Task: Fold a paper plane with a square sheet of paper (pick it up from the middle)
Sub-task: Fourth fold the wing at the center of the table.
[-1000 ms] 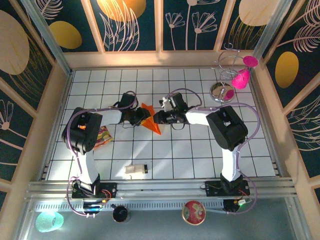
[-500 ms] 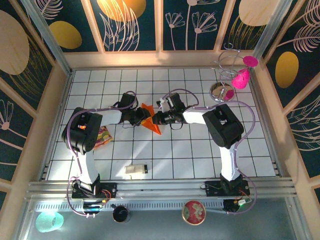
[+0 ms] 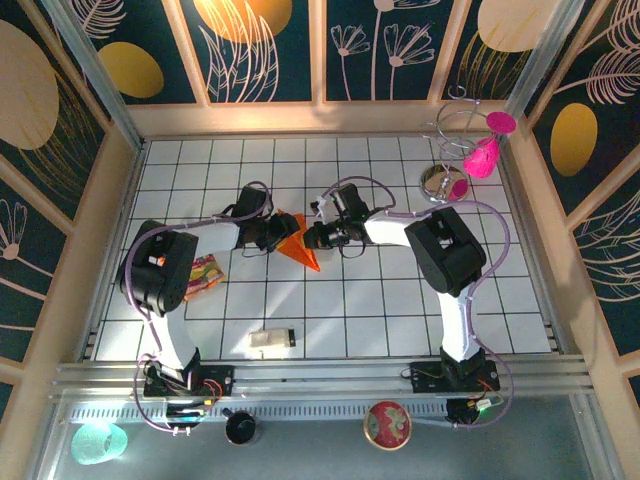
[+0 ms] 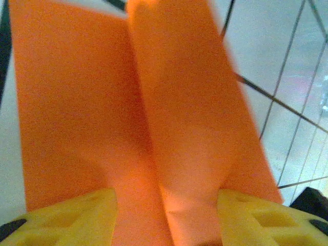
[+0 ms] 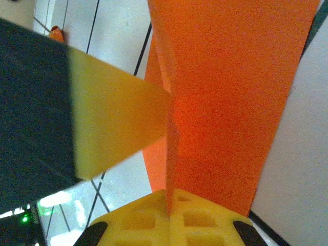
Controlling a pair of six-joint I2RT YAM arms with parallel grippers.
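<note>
1. over the last second the right gripper (image 3: pixel 313 237) has slid in from the right and its jaws have drawn together. in its wrist view a raised fold of the thin bright orange paper (image 3: pixel 300 244), already creased into a narrow pointed wedge, runs against a yellow finger (image 5: pixel 123 118). the right gripper is clamped on the orange paper.
2. in that same second the left gripper (image 3: pixel 281 236) has eased apart. its wrist view shows two yellow fingertips (image 4: pixel 72 218) standing wide, one on each side of the paper's centre ridge. it straddles the fold and, as far as i can judge, no longer pinches it.
3. my reading is that the hold has passed from left to right. that frees the left gripper to take a new grip or press the next crease. the folding looks partway done: there is a point, but the finished wings are not clear to see.
4. the orange paper sits beyond the small beige block (image 3: pixel 271 341) and slightly to its right, on the white tiled table (image 3: pixel 420 300). its tip points back toward the block's side of the table. i cannot tell whether it rests on the tiles or hangs just above them.
5. both grippers are beyond the block too, facing each other with the paper between them. the left gripper is at the paper's left side and the right gripper at its right edge.
6. a small crinkled multicoloured wrapper (image 3: pixel 205 272) lies beyond and left of the block, apart from the paper.
</note>
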